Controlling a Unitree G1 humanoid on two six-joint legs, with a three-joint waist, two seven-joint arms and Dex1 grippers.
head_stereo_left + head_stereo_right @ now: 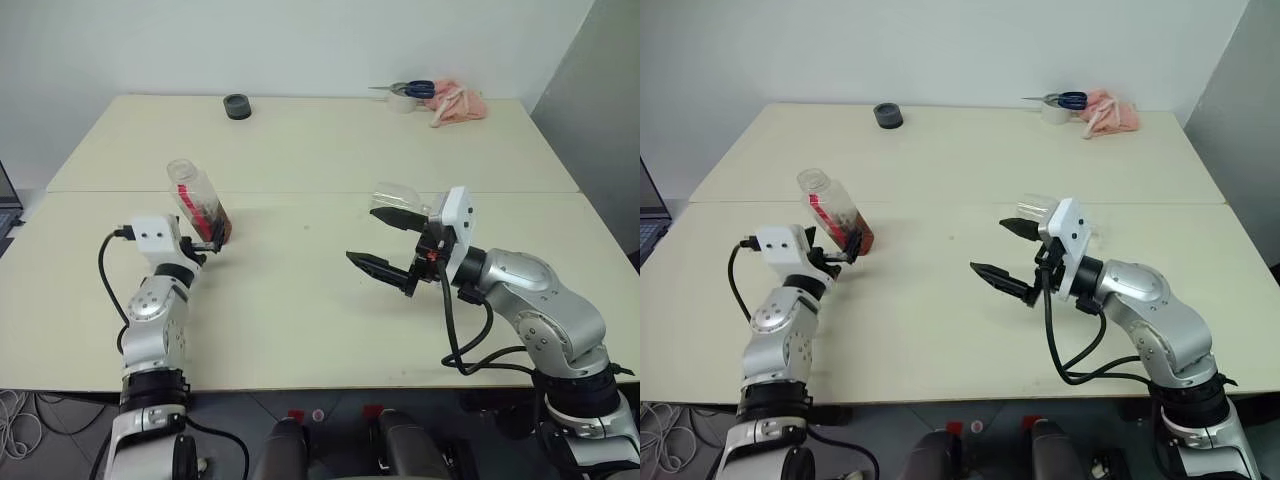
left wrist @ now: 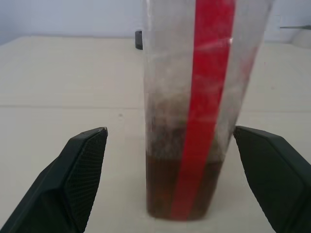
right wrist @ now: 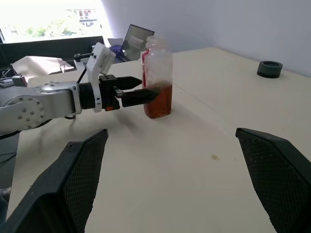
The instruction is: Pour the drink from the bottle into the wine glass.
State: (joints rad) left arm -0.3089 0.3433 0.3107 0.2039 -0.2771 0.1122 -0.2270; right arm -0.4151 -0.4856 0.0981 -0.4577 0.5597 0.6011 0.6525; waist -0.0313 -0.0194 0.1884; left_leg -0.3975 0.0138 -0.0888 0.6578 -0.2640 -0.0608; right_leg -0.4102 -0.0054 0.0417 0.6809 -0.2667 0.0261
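The bottle (image 1: pixel 197 200) stands upright and uncapped on the left part of the table, clear with a red strip label. The reddish-brown drink (image 2: pixel 160 189) fills its lowest part. My left gripper (image 1: pixel 208 241) is open around the bottle's base, and each finger (image 2: pixel 82 160) stands apart from the bottle's wall. My right gripper (image 1: pixel 361 233) hangs open above the table's middle right, nothing between its fingers, and points towards the bottle (image 3: pixel 156 77). A clear glass shape, likely the wine glass (image 1: pixel 393 195), shows just past the right gripper's far finger. It is partly hidden.
A black round cap-like object (image 1: pixel 237 105) sits at the table's far edge. A tape roll with scissors (image 1: pixel 405 95) and a pink bundle (image 1: pixel 458 101) lie at the far right. The seam between the two tabletops (image 1: pixel 300 192) runs across, just behind the bottle.
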